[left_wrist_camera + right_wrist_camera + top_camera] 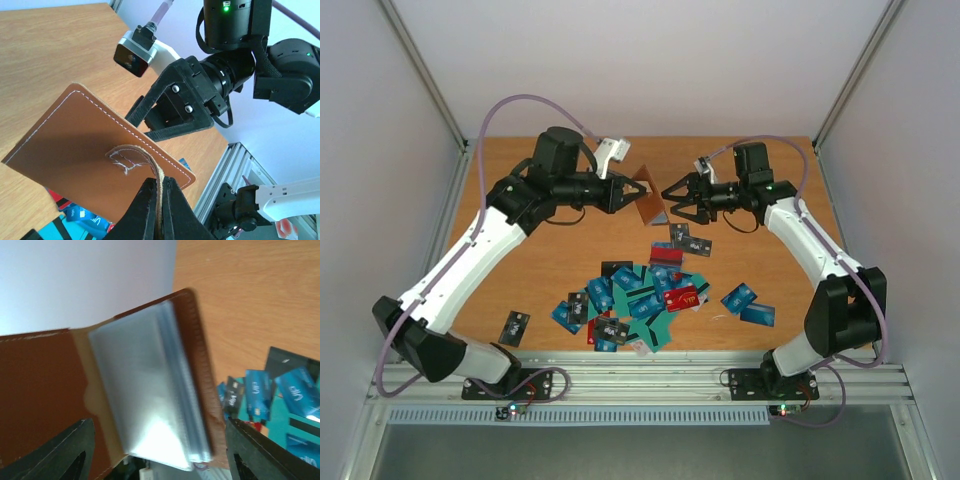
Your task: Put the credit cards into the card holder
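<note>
The card holder [645, 196] hangs above the tabletop [560, 250], pinched by its small tab in the clenched left jaws. It stands on edge and is tilted, with its open inner face and clear sleeves [145, 390] turned toward the right arm. The right jaws are spread wide and grasp nothing. They sit just beside the holder, one on each side of its sleeve stack in the right wrist view. The credit cards [640, 300] lie scattered flat, nearer the arm bases and well below the holder. The right arm is the free one, and probably has to close on the holder. There is bare wood to the left and right of the pile.
</note>
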Controlling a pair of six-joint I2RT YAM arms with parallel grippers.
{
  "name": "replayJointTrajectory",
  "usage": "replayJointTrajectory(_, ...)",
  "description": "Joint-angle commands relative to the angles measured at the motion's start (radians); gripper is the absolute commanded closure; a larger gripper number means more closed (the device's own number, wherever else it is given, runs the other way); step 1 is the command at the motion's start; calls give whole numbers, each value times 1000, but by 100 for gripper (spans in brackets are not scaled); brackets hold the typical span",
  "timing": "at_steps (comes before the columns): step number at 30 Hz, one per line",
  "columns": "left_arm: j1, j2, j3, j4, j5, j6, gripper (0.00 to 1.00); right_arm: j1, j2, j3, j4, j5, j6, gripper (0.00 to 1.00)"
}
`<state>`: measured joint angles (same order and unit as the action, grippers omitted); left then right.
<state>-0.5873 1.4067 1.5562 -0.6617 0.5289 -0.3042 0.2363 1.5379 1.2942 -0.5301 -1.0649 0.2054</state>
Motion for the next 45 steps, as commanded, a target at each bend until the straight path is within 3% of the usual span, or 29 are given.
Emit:
replayJointTrajectory(1,15,31,55,105,86,-10,100,-5,7,-20,203,-155,90,29)
replayJointTrajectory(5,15,49,79,118,102,-20,100,-8,29,-24,210,-158,96,29)
replayJointTrajectory(9,16,62,107,121,113,-31,100,-36,41,-20,159,-134,69,12)
replayJointTrajectory(11,17,68,123,120,119,-36,100,-58,39,-21,129,-133,44,10)
replayJointTrajectory(17,15,78,139,149,148,-66,100,-83,31,-32,140,-204,40,15)
replayJointTrajectory(20,17,82,132,182,160,-91,100,-83,10,-59,243,-243,114,22)
replayJointTrajectory(25,15,88,131,207,168,-117,100,-83,-8,-139,545,-265,356,42)
replayJointTrajectory(30,17,81,132,199,153,-123,100,-83,9,-199,962,-270,670,58)
replayJointTrajectory(35,16,71,101,244,155,-155,100,-83,97,-253,1542,-265,1113,61)
replayJointTrajectory(38,15,63,91,268,157,-182,100,-81,146,-276,1781,-243,1292,63)
replayJointTrajectory(42,16,48,84,268,148,-190,100,-81,119,-299,1724,-259,1236,61)
replayJointTrajectory(45,16,43,93,263,155,-194,100,-82,27,-316,1406,-275,988,50)
